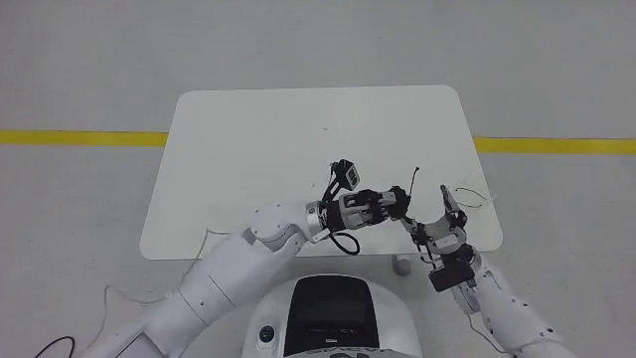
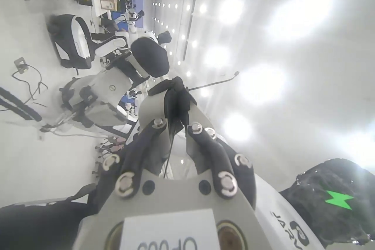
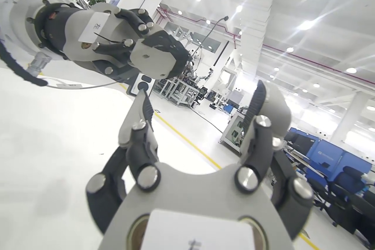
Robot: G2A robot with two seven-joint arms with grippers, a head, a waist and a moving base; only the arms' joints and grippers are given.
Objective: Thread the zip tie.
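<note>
My left gripper (image 1: 399, 202) is shut on a thin black zip tie (image 1: 413, 181) and holds it above the table's right front corner. In the left wrist view the zip tie (image 2: 214, 83) sticks out past the closed fingertips (image 2: 175, 90), ending in a small head. My right gripper (image 1: 444, 222) stands open just beside the left one with nothing between its fingers. The right wrist view shows my right gripper (image 3: 202, 100) with its jaws wide apart. Beyond it is the left gripper (image 3: 164, 53), with the zip tie (image 3: 212, 28) rising from its tip.
The white table (image 1: 298, 149) has rounded corners, and both grippers hover near its right front edge. A thin dark strand (image 1: 473, 197) lies on the table close to the right gripper. Yellow floor lines (image 1: 79, 138) run behind the table.
</note>
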